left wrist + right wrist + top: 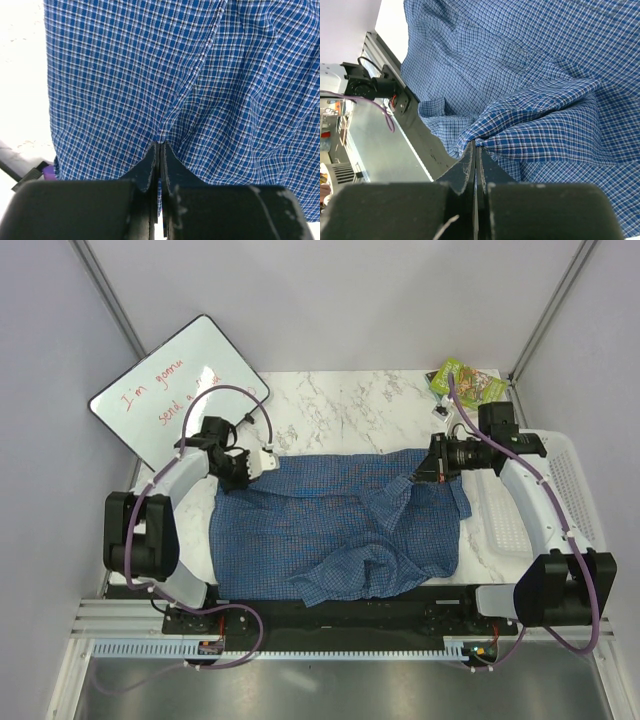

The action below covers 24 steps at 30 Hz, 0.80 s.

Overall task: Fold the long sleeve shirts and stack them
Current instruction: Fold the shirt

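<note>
Blue checked shirt (330,530) lying rumpled across the marble table (340,405), its far edge pinched near the left corner by the clenched left tool (159,147) and near the right by the clenched right tool (474,147).

bright, even light, soft shadows; table (20,75) blown out white in the left wrist view.
</note>
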Each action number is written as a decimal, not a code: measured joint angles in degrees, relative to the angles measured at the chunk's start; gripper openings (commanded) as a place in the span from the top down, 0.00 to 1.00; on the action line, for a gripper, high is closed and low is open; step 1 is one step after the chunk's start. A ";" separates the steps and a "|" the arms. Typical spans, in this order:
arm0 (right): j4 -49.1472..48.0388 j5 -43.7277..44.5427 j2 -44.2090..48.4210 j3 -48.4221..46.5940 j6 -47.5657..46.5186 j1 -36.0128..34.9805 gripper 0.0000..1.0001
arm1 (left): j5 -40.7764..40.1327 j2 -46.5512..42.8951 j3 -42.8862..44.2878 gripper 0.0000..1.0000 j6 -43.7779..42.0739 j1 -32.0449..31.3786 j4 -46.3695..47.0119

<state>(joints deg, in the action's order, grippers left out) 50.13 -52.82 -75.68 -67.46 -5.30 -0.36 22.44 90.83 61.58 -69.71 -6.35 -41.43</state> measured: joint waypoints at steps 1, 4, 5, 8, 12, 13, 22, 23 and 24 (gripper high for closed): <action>0.46 0.00 -0.04 0.26 -0.15 0.00 1.00 | -0.07 0.35 -0.11 0.98 0.04 0.00 0.00; 0.94 -0.07 -0.02 0.04 -0.55 0.00 1.00 | -0.17 0.46 -0.13 0.98 0.11 0.00 0.02; 0.98 -0.04 -0.02 -0.11 -0.57 0.00 1.00 | -0.22 0.39 -0.13 0.98 0.11 -0.02 0.02; 1.20 0.00 -0.02 -0.98 -0.68 0.00 1.00 | -0.44 0.11 -0.13 0.98 0.11 -0.17 -0.02; 1.20 0.44 -0.02 -1.60 -1.18 0.00 1.00 | -1.07 -0.85 -1.46 0.98 0.11 -0.81 -0.02; 1.27 0.66 -0.04 -1.60 -1.40 0.00 1.00 | -1.20 -0.90 -1.92 0.98 0.11 -0.98 -0.02; 1.42 3.50 -1.64 -1.75 -3.87 0.00 1.00 | -1.49 0.63 -3.21 0.98 1.55 -2.14 -0.11; 1.42 3.76 -1.77 -1.62 -4.20 0.00 1.00 | -1.51 1.14 -3.21 0.98 1.70 -2.14 -0.13; 1.38 3.96 -1.86 -1.27 -4.66 0.00 1.00 | -1.57 1.57 -3.21 0.98 1.81 -2.14 -0.11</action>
<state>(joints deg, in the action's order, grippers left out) 51.51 -48.86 -77.54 -68.73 -9.96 -0.36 20.86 92.40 58.37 -67.90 -8.49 -41.54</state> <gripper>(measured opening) 0.010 0.025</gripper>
